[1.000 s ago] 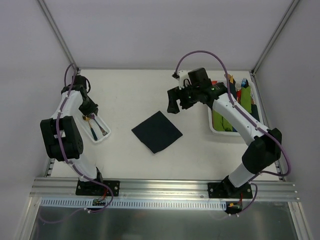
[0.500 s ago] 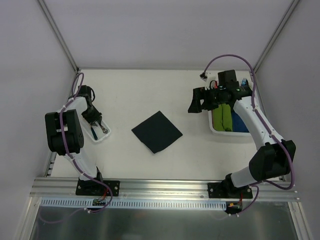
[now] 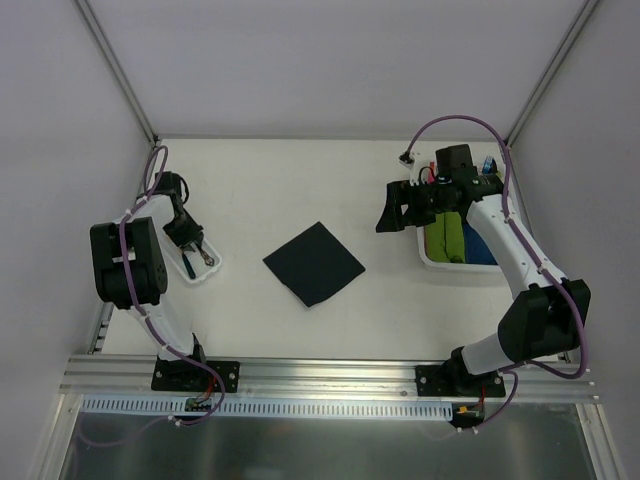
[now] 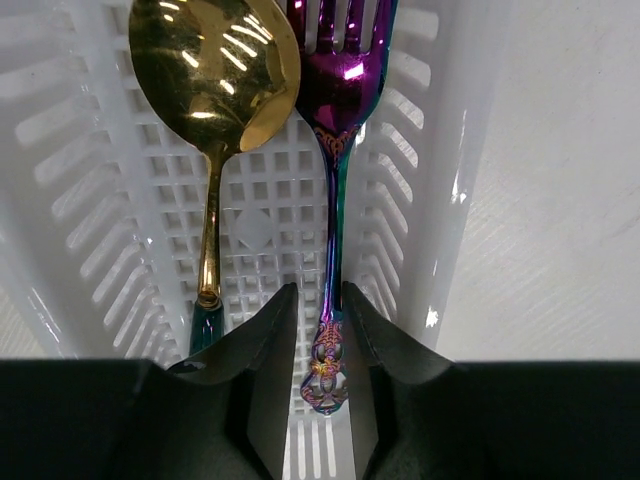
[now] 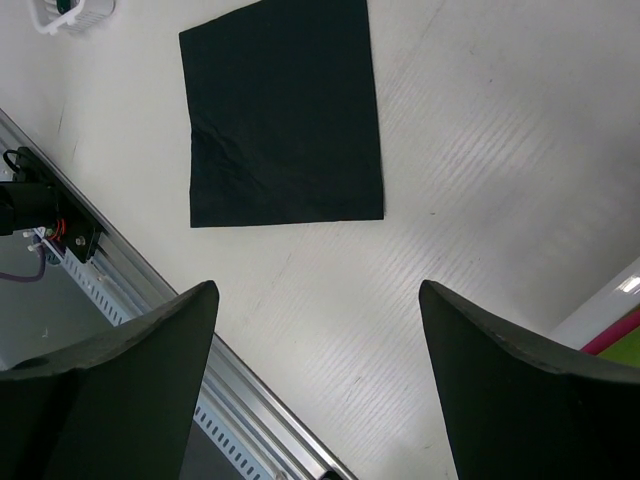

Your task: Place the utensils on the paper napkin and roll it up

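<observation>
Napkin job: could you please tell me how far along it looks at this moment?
Done: the napkin lies flat and bare on the table. In hand: the left hand straddles the handle of the fork in the white basket, not visibly clamped; the spoon lies beside it. The right hand hangs open above the table. Left: move both utensils onto the napkin, then roll it.
</observation>
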